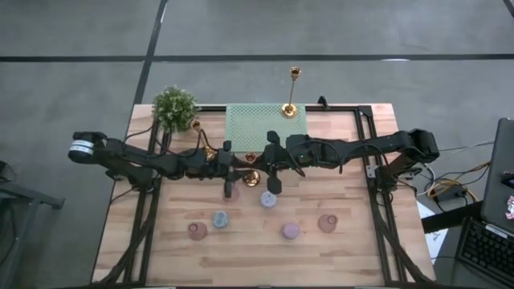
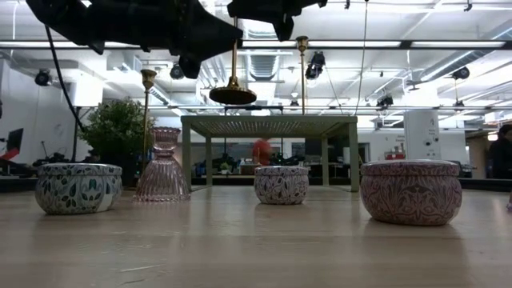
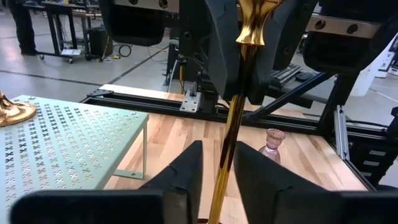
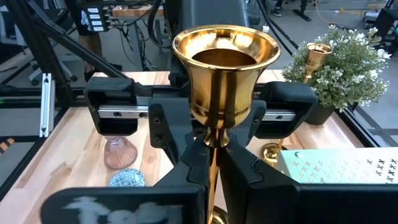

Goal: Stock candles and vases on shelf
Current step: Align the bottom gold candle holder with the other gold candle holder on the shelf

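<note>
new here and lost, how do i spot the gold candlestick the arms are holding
Find the mint-green shelf at the table's back edge. Just in front of it the two arms meet, the right hand shut on a tall brass candlestick. Unlike the one standing on the shelf, it hangs lifted off the table.

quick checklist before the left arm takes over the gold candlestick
1. Right gripper holds the held candlestick: ok, its fingers are shut on the stem just under the cup.
2. Left gripper has the stem: not ok, its fingers straddle the stem but a gap shows on one side.
3. Candlestick base is off the table: ok, in the low view it hangs at about the height of the shelf top.
4. Room on the shelf: ok, only a second candlestick stands at one corner.
5. Stem upright: ok, it looks vertical in the low view.
</note>
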